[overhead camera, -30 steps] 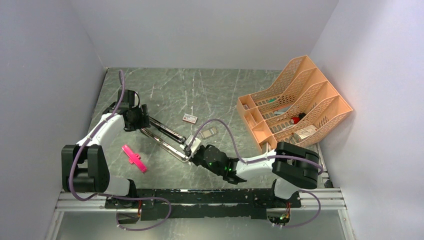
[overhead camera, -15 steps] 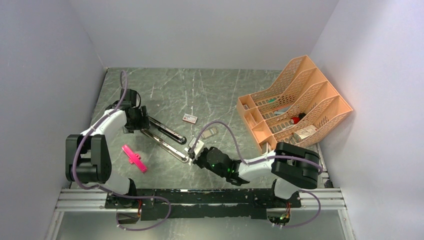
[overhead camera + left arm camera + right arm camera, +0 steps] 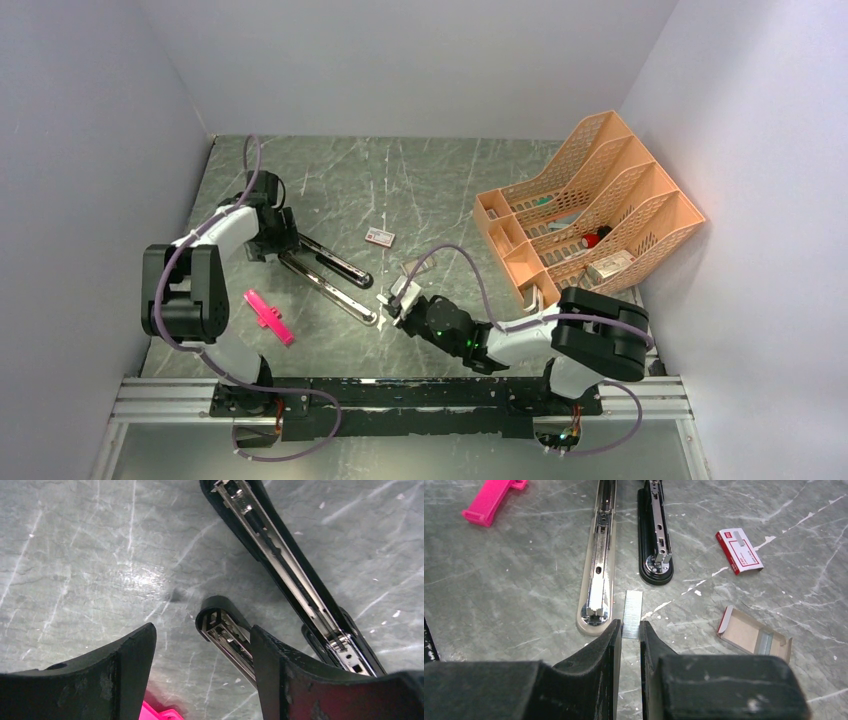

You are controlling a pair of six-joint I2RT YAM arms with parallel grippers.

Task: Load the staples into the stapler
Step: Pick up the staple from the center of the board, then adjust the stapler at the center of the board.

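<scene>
I have two pincers at work. My right pincer point(image 3: 630, 630) is almost closed, its two fingers point(image 3: 600, 652) pinching one thin silvery strip of staples point(image 3: 632, 611) by its near end. The strip sticks out forward over the surface point(image 3: 440, 190), just short of the staplers' tips.

There are two long staplers, folded open, that lie side by side in the left half of the surface. One is black with a chrome rail, the other point(image 3: 599, 570) has a chrome plate.

My left pincer point(image 3: 200, 630) stands wide open and holds nothing. The rounded end of one stapler lies between its two fingers point(image 3: 127, 665), close to one of them. I cannot tell if they touch.

Near the middle of the surface lies one closed box with a red-and-white label point(image 3: 739, 551). Beside it is one open cardboard tray point(image 3: 744, 627) with more staples inside.

One pink plastic piece point(image 3: 268, 317) lies towards the near left corner. One orange file rack point(image 3: 590, 205) stands at the right edge.
</scene>
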